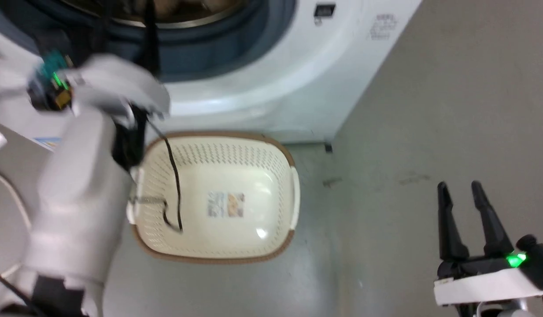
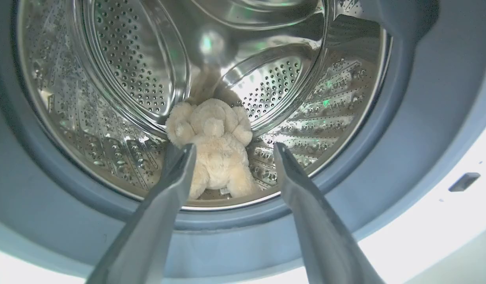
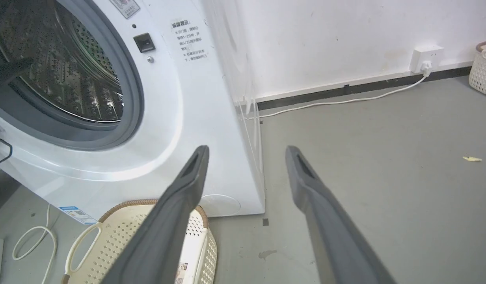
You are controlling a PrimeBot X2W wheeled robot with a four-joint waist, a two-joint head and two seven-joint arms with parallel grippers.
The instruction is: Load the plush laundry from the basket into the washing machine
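Deep inside the washing machine [image 2: 120, 59] I see the plush toy [image 2: 217, 150] lying loose; left gripper [image 2: 233, 148] spread at its opening, right gripper [image 3: 246, 150] spread by its front.

washing machine [image 3: 187, 118] mouth open | plush laundry [image 2: 217, 154] blocks drum [image 2: 120, 59] btm

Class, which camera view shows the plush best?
The left wrist view: the plush lies in the drum, sharp and close. The head view gives a beige blur at its top edge, perhaps it; the right wrist view sees drum wall.
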